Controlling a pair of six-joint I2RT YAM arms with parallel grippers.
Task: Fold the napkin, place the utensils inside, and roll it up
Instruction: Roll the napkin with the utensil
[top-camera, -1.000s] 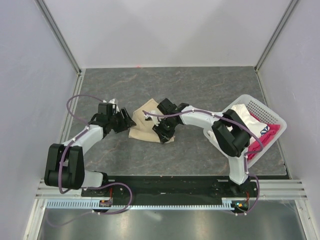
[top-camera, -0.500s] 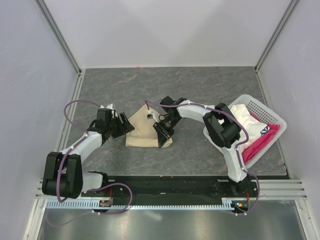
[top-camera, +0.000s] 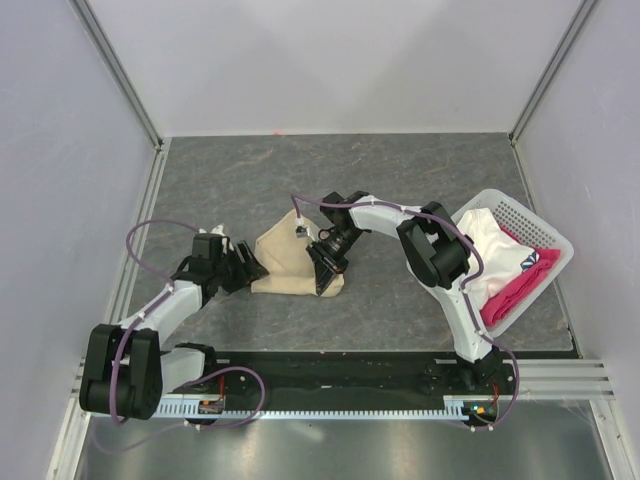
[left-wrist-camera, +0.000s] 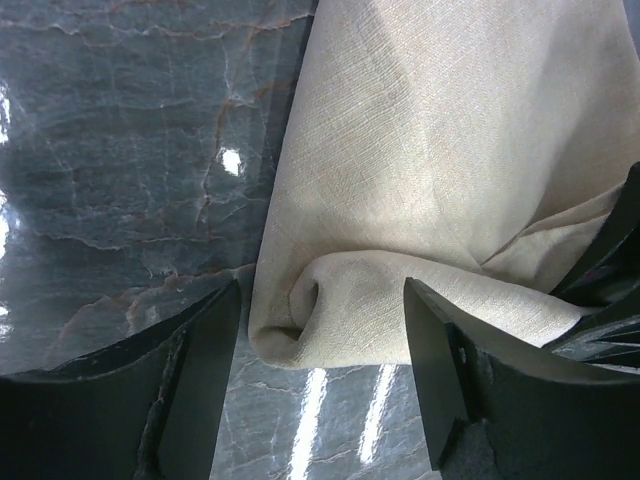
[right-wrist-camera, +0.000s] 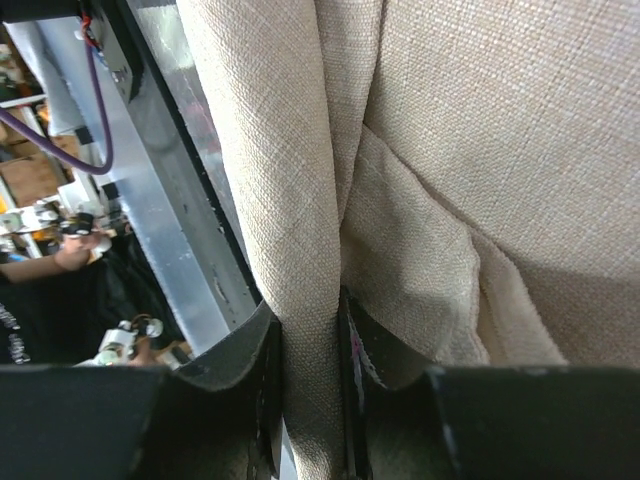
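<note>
Plain beige napkin (top-camera: 285, 262), seemingly pink-red cloth (top-camera: 508, 293)

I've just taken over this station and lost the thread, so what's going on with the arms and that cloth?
The right gripper is shut on a fold of the napkin, pinching its right side at mid-table. The left gripper is open, with its fingers on either side of the napkin's rolled left corner, not gripping it. The napkin lies bunched and partly folded, and no utensil can be made out. The basket on the right holds a white cloth and a pink cloth.
</note>
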